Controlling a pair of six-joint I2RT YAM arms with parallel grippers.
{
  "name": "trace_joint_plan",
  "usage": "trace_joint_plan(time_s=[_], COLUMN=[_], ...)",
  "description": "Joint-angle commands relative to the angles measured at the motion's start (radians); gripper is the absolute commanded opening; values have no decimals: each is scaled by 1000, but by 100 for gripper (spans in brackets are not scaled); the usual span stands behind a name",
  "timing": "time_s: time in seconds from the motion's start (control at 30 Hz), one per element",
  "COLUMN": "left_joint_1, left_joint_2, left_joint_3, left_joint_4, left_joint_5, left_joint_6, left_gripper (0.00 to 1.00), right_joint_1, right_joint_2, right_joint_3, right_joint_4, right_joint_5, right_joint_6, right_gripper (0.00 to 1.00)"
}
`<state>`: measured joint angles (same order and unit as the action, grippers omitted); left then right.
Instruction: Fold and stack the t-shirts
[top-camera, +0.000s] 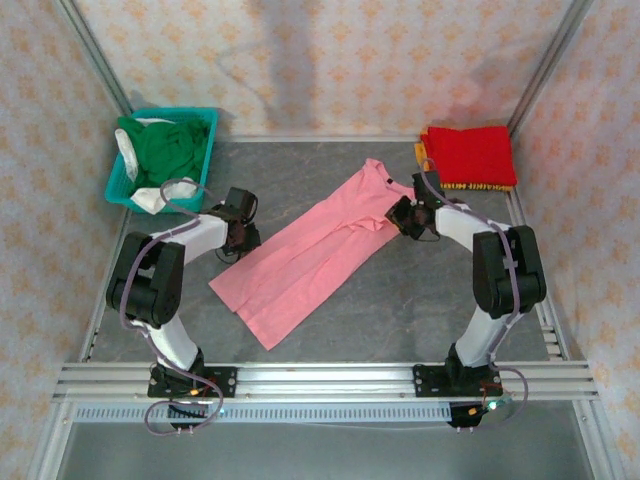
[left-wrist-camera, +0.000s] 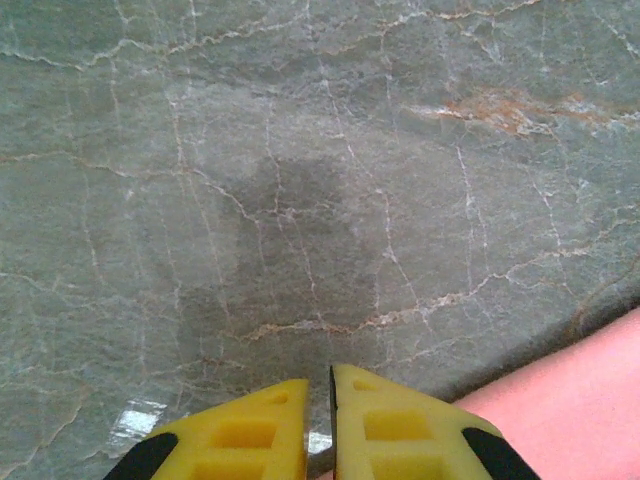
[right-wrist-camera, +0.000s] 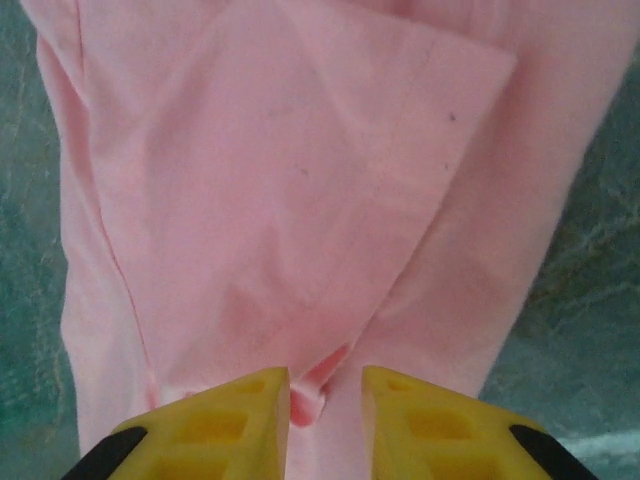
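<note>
A light pink t-shirt (top-camera: 320, 245) lies flat and folded lengthwise, running diagonally across the table's middle. My right gripper (top-camera: 405, 215) sits low over its upper right part, near the collar. In the right wrist view the gripper (right-wrist-camera: 325, 420) stands open, with a small puckered fold of the pink shirt (right-wrist-camera: 300, 180) between its fingers. My left gripper (top-camera: 243, 238) rests at the shirt's left edge. In the left wrist view it (left-wrist-camera: 332, 420) is slightly open over bare table, with the pink shirt (left-wrist-camera: 570, 400) just to its right. A folded red shirt (top-camera: 470, 155) lies on an orange-yellow one (top-camera: 480, 186) at the back right.
A teal basket (top-camera: 205, 115) at the back left holds a dark green shirt (top-camera: 165, 145) and a white one (top-camera: 130, 165). The grey marbled tabletop (top-camera: 400, 300) is bounded by a metal frame and patterned walls.
</note>
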<state>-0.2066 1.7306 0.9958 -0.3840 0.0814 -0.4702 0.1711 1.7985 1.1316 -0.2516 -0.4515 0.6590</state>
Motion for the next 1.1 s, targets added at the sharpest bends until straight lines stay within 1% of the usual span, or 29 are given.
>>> trace_joint_plan(time_s=[0.0, 0.17, 0.27, 0.37, 0.47, 0.53, 0.63, 0.7, 0.77, 0.8, 0.83, 0.9, 1.0, 1.07], left_joint_1=[20, 22, 28, 33, 28, 12, -9, -18, -18, -19, -19, -20, -20, -19], left_joint_2=[29, 4, -75, -168, -246, -305, -385, -422, -426, -414, -400, -358, -283, -220], left_joint_3=[2, -53, -125, -178, -211, -249, -293, -304, -296, -285, -273, -239, -185, -140], left_joint_4=[3, -4, 4, -17, -62, -66, -57, -44, -24, -13, -2, 9, 49, 78], left_joint_5=[45, 74, 71, 74, 97, 98, 120, 132, 159, 176, 186, 182, 173, 170], left_joint_6=[-17, -25, -47, -58, -58, -59, -93, -92, -82, -71, -70, -34, -16, -10], left_gripper=[14, 13, 13, 14, 13, 14, 14, 15, 16, 16, 16, 15, 14, 13], right_joint_1=[-4, 11, 31, 56, 66, 67, 63, 62, 63, 63, 64, 69, 92, 125], right_joint_2=[89, 199, 266, 368, 507, 591, 702, 775, 793, 779, 755, 673, 500, 372], right_joint_3=[80, 141, 193, 293, 466, 608, 852, 1070, 1207, 1247, 1257, 1214, 990, 778], right_joint_4=[-43, -28, -9, 9, 9, -3, -53, -165, -251, -287, -316, -358, -337, -283], right_joint_5=[42, 25, 6, -15, -51, -85, -99, -138, -146, -139, -127, -86, -28, 15], right_joint_6=[-36, -21, -18, -20, -21, -20, -32, -47, -70, -79, -86, -99, -120, -125], right_gripper=[25, 24, 24, 24, 23, 23, 24, 26, 28, 29, 30, 34, 36, 34])
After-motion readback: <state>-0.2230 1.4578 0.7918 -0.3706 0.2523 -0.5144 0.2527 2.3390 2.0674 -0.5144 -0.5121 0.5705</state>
